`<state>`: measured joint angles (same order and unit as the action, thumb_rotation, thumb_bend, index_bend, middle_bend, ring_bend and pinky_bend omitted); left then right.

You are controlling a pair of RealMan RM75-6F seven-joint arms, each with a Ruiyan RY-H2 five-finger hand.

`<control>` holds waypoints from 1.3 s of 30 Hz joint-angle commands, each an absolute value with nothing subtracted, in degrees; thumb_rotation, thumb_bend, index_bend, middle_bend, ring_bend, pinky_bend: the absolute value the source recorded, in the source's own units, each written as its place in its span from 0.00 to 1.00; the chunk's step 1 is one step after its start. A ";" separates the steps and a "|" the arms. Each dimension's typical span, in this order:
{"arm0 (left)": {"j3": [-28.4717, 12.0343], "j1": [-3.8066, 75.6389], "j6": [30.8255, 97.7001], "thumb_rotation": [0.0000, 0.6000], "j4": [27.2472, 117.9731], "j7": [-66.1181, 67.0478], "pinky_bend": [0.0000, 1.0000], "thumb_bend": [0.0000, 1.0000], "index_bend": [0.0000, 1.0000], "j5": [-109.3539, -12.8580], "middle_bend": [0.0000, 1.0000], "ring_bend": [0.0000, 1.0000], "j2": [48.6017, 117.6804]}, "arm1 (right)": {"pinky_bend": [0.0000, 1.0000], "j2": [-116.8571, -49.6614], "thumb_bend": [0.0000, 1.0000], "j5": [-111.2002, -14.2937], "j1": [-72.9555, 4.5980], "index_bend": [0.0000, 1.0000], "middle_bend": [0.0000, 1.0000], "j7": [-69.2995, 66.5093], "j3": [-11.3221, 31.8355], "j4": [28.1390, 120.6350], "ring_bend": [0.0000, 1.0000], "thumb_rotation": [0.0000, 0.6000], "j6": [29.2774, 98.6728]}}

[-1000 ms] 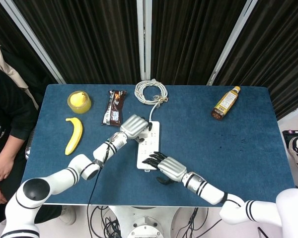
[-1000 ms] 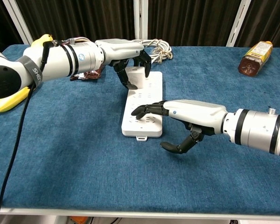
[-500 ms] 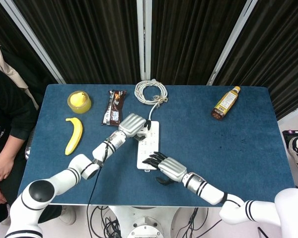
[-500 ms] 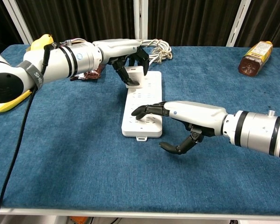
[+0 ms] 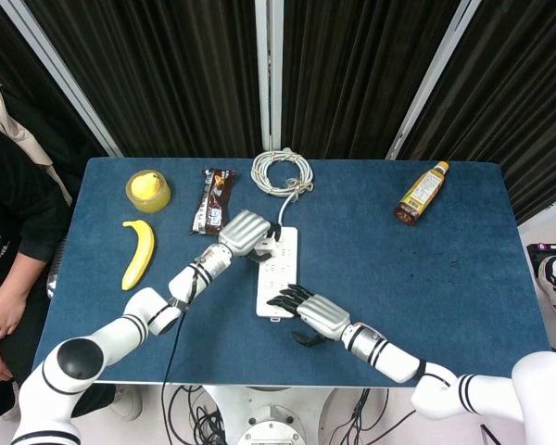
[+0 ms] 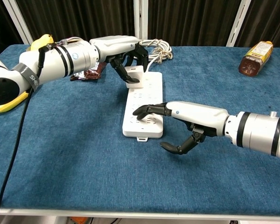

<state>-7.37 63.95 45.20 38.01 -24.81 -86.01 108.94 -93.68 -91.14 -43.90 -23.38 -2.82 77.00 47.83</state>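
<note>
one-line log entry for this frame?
left hand: grips white plug on power strip | right hand: fingers rest on strip's near end

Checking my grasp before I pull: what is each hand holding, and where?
The left hand grips the white plug by its sides, at the power strip's far end. The right hand holds nothing; its fingers rest on the strip's near end.

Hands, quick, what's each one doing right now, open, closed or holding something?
Left hand: holding the white plug at the far end of the power strip.
Right hand: open, fingers resting on the strip's near end, holding nothing.
</note>
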 commanded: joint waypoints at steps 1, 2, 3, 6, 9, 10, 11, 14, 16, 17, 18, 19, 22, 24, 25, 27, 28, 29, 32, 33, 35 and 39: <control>-7.18 63.79 46.08 1.00 37.66 -25.28 0.72 0.37 0.68 -86.28 0.73 0.62 109.14 | 0.00 -93.64 0.42 -91.17 -43.94 0.10 0.14 -23.47 -2.90 76.90 0.00 1.00 47.90; -7.22 63.68 46.47 1.00 37.58 -25.60 0.73 0.38 0.69 -86.27 0.74 0.62 109.19 | 0.00 -93.63 0.42 -91.15 -43.94 0.10 0.14 -23.51 -2.92 76.90 0.00 1.00 47.91; -7.22 63.57 46.91 1.00 37.48 -25.96 0.73 0.38 0.69 -86.31 0.74 0.63 109.19 | 0.00 -93.62 0.42 -91.11 -43.94 0.10 0.14 -23.54 -2.94 76.89 0.00 1.00 47.91; -6.98 63.39 47.49 1.00 37.37 -26.27 0.73 0.39 0.70 -86.52 0.75 0.63 108.95 | 0.00 -93.63 0.42 -90.92 -43.97 0.10 0.14 -23.58 -2.98 76.84 0.00 1.00 47.75; -6.67 63.13 48.31 1.00 37.67 -26.30 0.73 0.39 0.71 -86.83 0.76 0.64 108.56 | 0.00 -93.65 0.42 -90.81 -43.99 0.10 0.14 -23.53 -3.01 76.86 0.00 1.00 47.70; -6.64 63.03 48.75 1.00 37.95 -26.38 0.73 0.39 0.71 -86.92 0.76 0.64 108.38 | 0.00 -93.66 0.42 -90.80 -43.97 0.10 0.14 -23.53 -3.02 76.92 0.00 1.00 47.76; -6.65 62.94 49.16 1.00 38.27 -26.46 0.73 0.39 0.71 -86.98 0.76 0.64 108.20 | 0.00 -93.67 0.42 -90.80 -43.95 0.10 0.14 -23.54 -3.02 76.95 0.00 1.00 47.84; -6.98 62.39 52.06 1.00 39.78 -26.30 0.73 0.38 0.71 -87.38 0.76 0.64 107.31 | 0.00 -93.69 0.42 -90.86 -43.83 0.10 0.14 -23.56 -3.03 77.01 0.00 1.00 48.22; -7.40 61.53 55.03 1.00 41.33 -25.98 0.73 0.38 0.70 -87.58 0.75 0.64 106.32 | 0.00 -93.57 0.42 -91.01 -43.68 0.10 0.14 -23.61 -3.03 77.11 0.00 1.00 48.74; -7.56 61.06 56.22 1.00 42.10 -25.61 0.73 0.38 0.70 -87.60 0.75 0.64 105.73 | 0.00 -93.50 0.42 -91.10 -43.57 0.10 0.14 -23.63 -3.04 77.15 0.00 1.00 49.06; -7.74 60.52 57.34 1.00 42.92 -25.02 0.73 0.38 0.70 -87.53 0.75 0.64 105.07 | 0.00 -93.43 0.42 -91.19 -43.45 0.10 0.14 -23.71 -3.03 77.21 0.00 1.00 49.42; -7.91 59.71 58.74 1.00 44.16 -23.97 0.73 0.38 0.69 -87.40 0.74 0.63 104.13 | 0.00 -93.33 0.42 -91.39 -43.27 0.10 0.14 -23.82 -3.00 77.30 0.00 1.00 50.03; -7.36 57.21 60.38 1.00 47.74 -20.54 0.70 0.38 0.66 -86.84 0.72 0.60 101.40 | 0.00 -92.73 0.42 -92.53 -42.52 0.10 0.14 -23.64 -3.23 77.67 0.00 1.00 52.46; -6.45 55.51 59.56 1.00 49.97 -17.20 0.65 0.38 0.63 -85.96 0.68 0.56 99.75 | 0.00 -91.95 0.42 -93.43 -41.38 0.10 0.14 -23.05 -3.60 78.12 0.00 1.00 55.11; -5.99 54.90 58.85 1.00 50.78 -15.79 0.61 0.38 0.61 -85.52 0.66 0.54 99.22 | 0.00 -91.44 0.42 -93.80 -40.76 0.10 0.15 -22.82 -3.82 78.45 0.00 1.00 56.39; -5.17 53.86 57.05 1.00 52.14 -13.47 0.53 0.38 0.56 -84.48 0.61 0.49 98.57 | 0.00 -90.13 0.42 -94.56 -39.36 0.10 0.15 -22.31 -4.30 79.30 0.00 1.00 59.19; -4.79 53.31 55.94 1.00 52.81 -12.30 0.48 0.38 0.53 -83.78 0.57 0.45 98.43 | 0.00 -89.07 0.42 -95.07 -38.37 0.10 0.15 -21.94 -4.65 79.97 0.00 1.00 61.12; -4.59 52.98 55.08 1.00 53.26 -11.63 0.43 0.37 0.49 -83.23 0.53 0.40 98.40 | 0.00 -88.20 0.42 -95.44 -37.61 0.10 0.15 -21.61 -4.90 80.50 0.00 1.00 62.57; -4.47 52.08 53.28 1.00 54.85 -9.09 0.27 0.24 0.31 -81.58 0.32 0.20 98.28 | 0.00 -85.01 0.42 -96.12 -35.04 0.10 0.15 -19.84 -5.36 82.19 0.00 1.00 67.18; -4.65 51.73 53.64 1.00 55.34 -8.15 0.21 0.20 0.24 -81.27 0.25 0.13 98.22 | 0.00 -83.95 0.42 -96.14 -34.31 0.10 0.15 -19.18 -5.41 82.73 0.00 1.00 68.35; -5.31 50.39 55.92 1.00 56.61 -6.30 0.14 0.14 0.17 -80.68 0.16 0.05 97.88 | 0.00 -81.30 0.42 -95.83 -32.71 0.10 0.15 -17.63 -5.39 84.19 0.00 1.00 70.66; -6.69 45.69 61.52 1.00 62.16 -4.67 0.10 0.09 0.14 -78.46 0.13 0.04 93.41 | 0.00 -75.35 0.38 -94.32 -29.31 0.09 0.15 -13.91 -5.40 87.51 0.00 1.00 74.49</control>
